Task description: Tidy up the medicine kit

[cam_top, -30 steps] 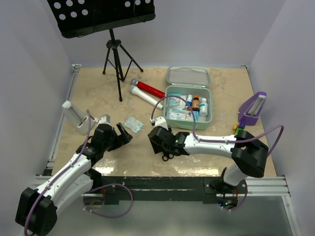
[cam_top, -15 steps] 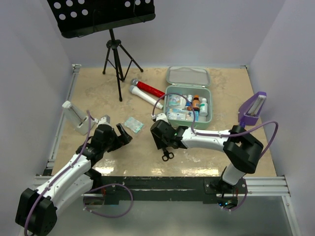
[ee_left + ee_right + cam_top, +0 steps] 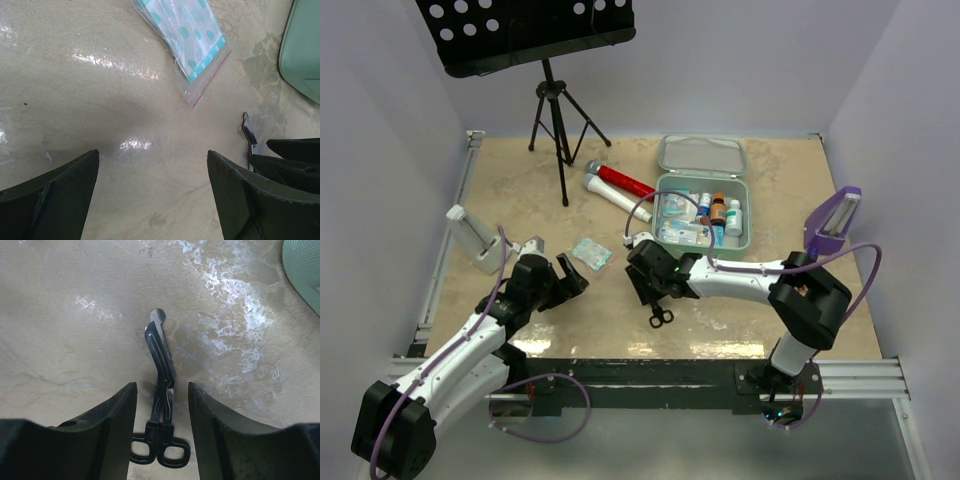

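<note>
The mint-green medicine kit (image 3: 665,238) stands open at centre right, with small bottles and packets inside. Its lid (image 3: 700,155) lies just behind it. Black scissors (image 3: 660,318) lie flat on the table in front of the kit. My right gripper (image 3: 162,386) is open and low over the scissors (image 3: 161,385), its fingers on either side of the blades without touching them. My left gripper (image 3: 152,160) is open and empty above bare table. A clear zip bag with teal dots (image 3: 185,35) lies just beyond it, also seen from the top (image 3: 591,254).
A red tube and a white tube (image 3: 616,188) lie left of the kit. A black music stand tripod (image 3: 556,120) stands at the back left. A white stand (image 3: 475,240) is at the left edge and a purple stand (image 3: 832,225) at the right.
My right gripper has shifted a little away from the near edge, so more of the scissors' handles show. The left arm has hardly moved.
</note>
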Motion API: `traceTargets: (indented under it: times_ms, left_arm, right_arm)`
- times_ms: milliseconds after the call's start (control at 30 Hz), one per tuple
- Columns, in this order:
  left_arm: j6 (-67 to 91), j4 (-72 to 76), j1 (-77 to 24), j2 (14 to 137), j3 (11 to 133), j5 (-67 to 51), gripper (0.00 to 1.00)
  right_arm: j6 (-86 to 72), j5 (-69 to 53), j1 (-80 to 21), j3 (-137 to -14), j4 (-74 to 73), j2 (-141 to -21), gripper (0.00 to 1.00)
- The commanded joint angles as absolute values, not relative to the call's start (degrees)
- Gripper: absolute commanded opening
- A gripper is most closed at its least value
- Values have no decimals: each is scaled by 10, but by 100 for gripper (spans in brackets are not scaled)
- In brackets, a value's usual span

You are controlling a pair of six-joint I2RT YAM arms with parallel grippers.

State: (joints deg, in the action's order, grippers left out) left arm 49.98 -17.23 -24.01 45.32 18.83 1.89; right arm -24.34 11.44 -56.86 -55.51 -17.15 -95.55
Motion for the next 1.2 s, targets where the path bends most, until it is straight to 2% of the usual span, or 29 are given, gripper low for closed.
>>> traceTargets:
  times_ms: [0, 733, 1167]
  left_arm:
    - [504, -156, -236, 453, 184, 15, 93]
    - [504, -147, -236, 454, 176, 11, 93]
    - [504, -147, -236, 453, 176, 10, 93]
  right_arm:
    - [-226, 105, -561, -579, -173, -975, 48]
    - [-198, 77, -557, -592, -216, -1011, 40]
    - [-196, 69, -557, -583, -212, -1011, 25]
